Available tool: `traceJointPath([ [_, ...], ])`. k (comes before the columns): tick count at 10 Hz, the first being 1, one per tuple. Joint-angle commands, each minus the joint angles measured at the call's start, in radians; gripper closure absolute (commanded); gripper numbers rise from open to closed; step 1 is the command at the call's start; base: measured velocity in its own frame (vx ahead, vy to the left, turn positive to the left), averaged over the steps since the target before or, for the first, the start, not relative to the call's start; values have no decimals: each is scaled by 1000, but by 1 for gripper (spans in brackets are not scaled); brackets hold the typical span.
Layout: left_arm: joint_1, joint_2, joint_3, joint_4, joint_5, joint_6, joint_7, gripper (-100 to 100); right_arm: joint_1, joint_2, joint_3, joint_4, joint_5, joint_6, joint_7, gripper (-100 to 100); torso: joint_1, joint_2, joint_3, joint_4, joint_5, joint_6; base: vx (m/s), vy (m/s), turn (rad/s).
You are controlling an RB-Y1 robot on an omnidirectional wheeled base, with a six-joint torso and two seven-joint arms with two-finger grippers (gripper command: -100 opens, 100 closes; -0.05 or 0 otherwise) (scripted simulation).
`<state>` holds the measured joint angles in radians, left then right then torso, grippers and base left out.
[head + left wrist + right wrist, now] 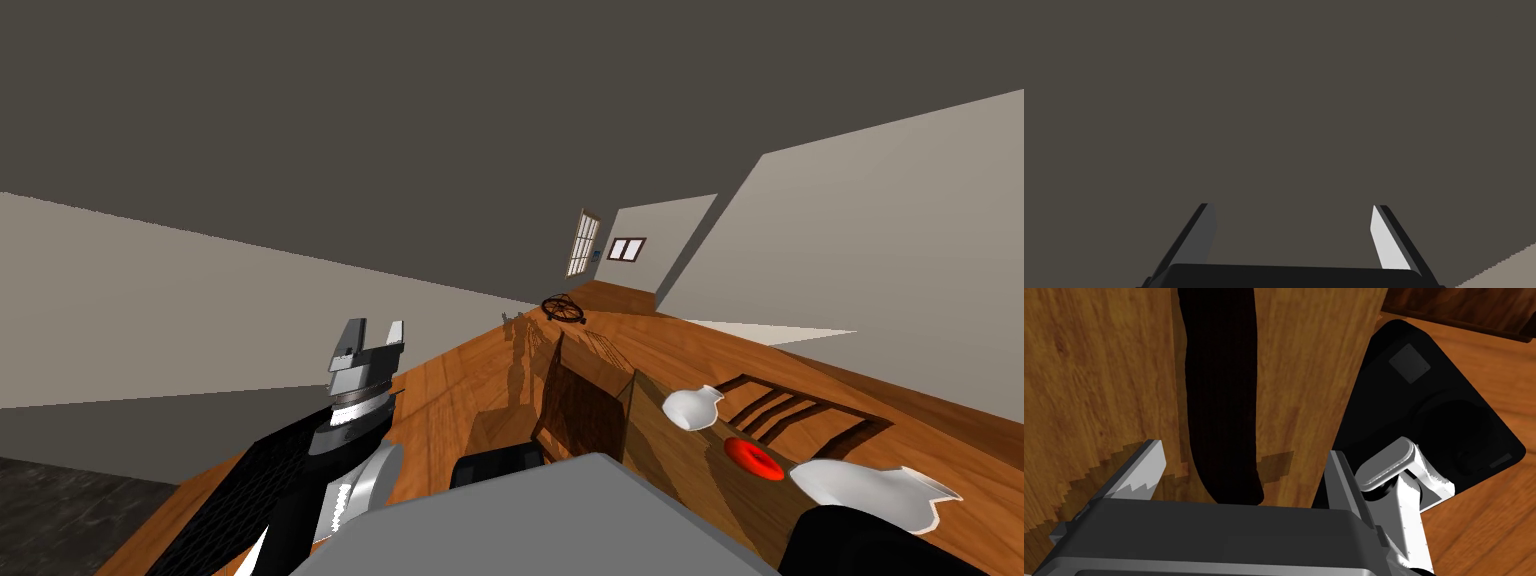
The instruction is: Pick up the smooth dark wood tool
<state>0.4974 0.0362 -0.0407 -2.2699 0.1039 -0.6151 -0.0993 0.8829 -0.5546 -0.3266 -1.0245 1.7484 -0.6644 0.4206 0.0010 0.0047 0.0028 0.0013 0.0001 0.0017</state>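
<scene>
Two hands, one tool. Right hand (1244, 455): released, fingers spread to either side of the dark wood tool (1221, 388), neither touching it. Tool: long, smooth, near black, lying flat on a brown wooden surface (1099, 363), its rounded end close to the hand's body. Left hand (1291, 206): released, raised at the robot's left, holding nothing. Desk (665, 450): small white vase (692, 405), red dish (752, 457), larger white vase (870, 492).

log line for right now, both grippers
right gripper open, straddling end of long smooth dark wood tool on brown wooden surface | left gripper open, raised, empty | grasp not yet closed
</scene>
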Motion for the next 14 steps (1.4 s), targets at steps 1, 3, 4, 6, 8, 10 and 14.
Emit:
traceJointPath([
  [1, 0, 0, 0, 0, 0, 0, 0, 0, -18, -27, 50, 2, -13, 28, -50, -100, 0, 0, 0, 0, 0, 0, -77, 22, 65],
  [3, 0, 0, 0, 0, 0, 0, 0, 0, -34, -53, 100, 11, -31, 48, -94, -100, 1, -1, -1, 0, 0, 0, -58, 18, 39],
  [4, 0, 0, 0, 0, 0, 0, 0, 0, -34, -53, 107, 11, -31, 48, -94, -100, 1, -1, -1, 0, 0, 0, -51, 15, 33],
  [6, 0, 0, 0, 0, 0, 0, 0, 0, -67, -104, 177, 28, -68, 87, -159, -100, 1, -1, -1, 0, 0, 0, -75, 28, 77],
  [8, 0, 0, 0, 0, 0, 0, 0, 0, -84, -129, 228, 37, -86, 107, -196, -100, 0, -1, 0, 0, 0, 0, -72, 16, 49],
  [10, 0, 0, 0, 0, 0, 0, 0, 0, -100, -155, 279, 46, -105, 127, -235, -100, 1, -1, -1, 0, 0, 0, -61, 14, 43],
  [14, 0, 0, 0, 0, 0, 0, 0, 0, -133, -206, 375, 64, -141, 167, -305, -100, 1, -3, -2, -1, 0, 0, -40, 29, 89],
])
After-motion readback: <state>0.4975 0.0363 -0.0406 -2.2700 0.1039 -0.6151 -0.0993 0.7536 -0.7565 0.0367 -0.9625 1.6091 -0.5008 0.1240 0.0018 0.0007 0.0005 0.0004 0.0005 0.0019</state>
